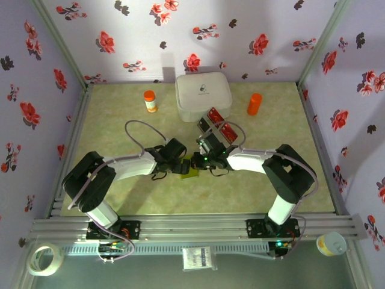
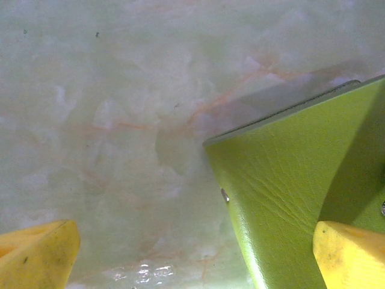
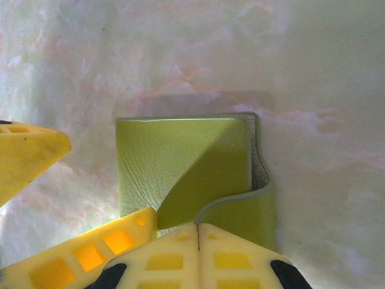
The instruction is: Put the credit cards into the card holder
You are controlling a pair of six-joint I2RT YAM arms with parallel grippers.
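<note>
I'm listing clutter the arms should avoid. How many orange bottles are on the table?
2. An orange bottle with a white label is left of the white box; the plain orange one is right of it. None looks hidden, though the arms cover some table.

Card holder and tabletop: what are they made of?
Card holder: probably leather or faux leather; fine pebbled grain, soft sheen, bending flap. Tabletop: glossy marble-look surface, maybe printed vinyl or laminate; pinkish veins, glare patches.
</note>
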